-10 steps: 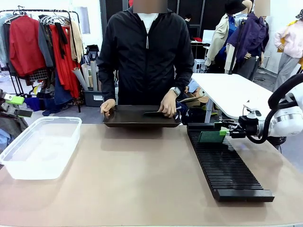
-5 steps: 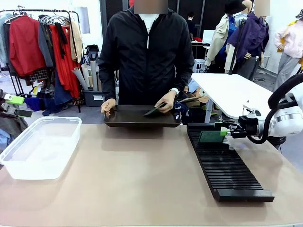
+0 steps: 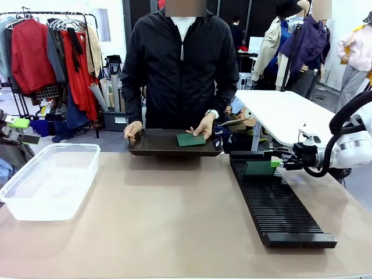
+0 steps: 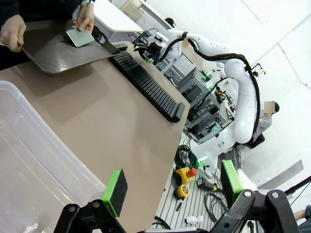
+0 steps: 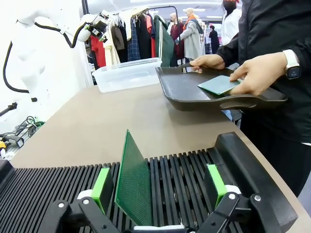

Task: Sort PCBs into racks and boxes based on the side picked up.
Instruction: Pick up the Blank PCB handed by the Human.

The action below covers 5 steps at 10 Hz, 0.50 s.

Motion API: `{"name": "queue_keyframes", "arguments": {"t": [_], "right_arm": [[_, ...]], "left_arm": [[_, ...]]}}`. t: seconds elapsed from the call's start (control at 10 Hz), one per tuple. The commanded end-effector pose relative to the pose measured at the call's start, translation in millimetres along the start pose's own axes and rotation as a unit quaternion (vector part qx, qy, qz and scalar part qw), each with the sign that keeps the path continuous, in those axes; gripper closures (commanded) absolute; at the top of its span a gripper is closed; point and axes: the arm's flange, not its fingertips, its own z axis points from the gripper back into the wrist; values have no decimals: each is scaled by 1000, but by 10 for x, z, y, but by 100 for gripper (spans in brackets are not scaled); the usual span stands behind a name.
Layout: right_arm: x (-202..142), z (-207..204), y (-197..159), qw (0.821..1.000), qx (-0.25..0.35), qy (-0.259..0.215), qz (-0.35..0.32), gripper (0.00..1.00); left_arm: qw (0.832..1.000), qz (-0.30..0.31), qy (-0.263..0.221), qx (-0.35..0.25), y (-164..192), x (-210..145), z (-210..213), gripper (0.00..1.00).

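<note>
Tray (image 3: 157, 150), upper centre of the front view, is now carrying a green PCB (image 3: 191, 139) lying flat under the person's hand (image 3: 203, 125). It was tilting up a moment ago, so the next board is probably waiting for pickup.

In the left wrist view, the left claw (image 4: 172, 187) is hanging with fingers apart over the box (image 4: 43, 145), lower left.

In the right wrist view, the right claw (image 5: 158, 187) is spread apart around a second PCB (image 5: 133, 189) standing upright in the rack (image 5: 184, 179), bottom centre.
</note>
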Motion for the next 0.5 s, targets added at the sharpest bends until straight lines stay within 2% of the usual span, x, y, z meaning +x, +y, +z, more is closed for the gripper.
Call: {"name": "queue_keyframes", "arguments": {"t": [0.0,0.4], "right_arm": [[20,-18,-2,1000,2,-2,5,0],[20,-18,-2,1000,2,-2,5,0]], "left_arm": [[1000,-2,-1,-1,-12,8,4,0],[1000,-2,-1,-1,-12,8,4,0]]}}
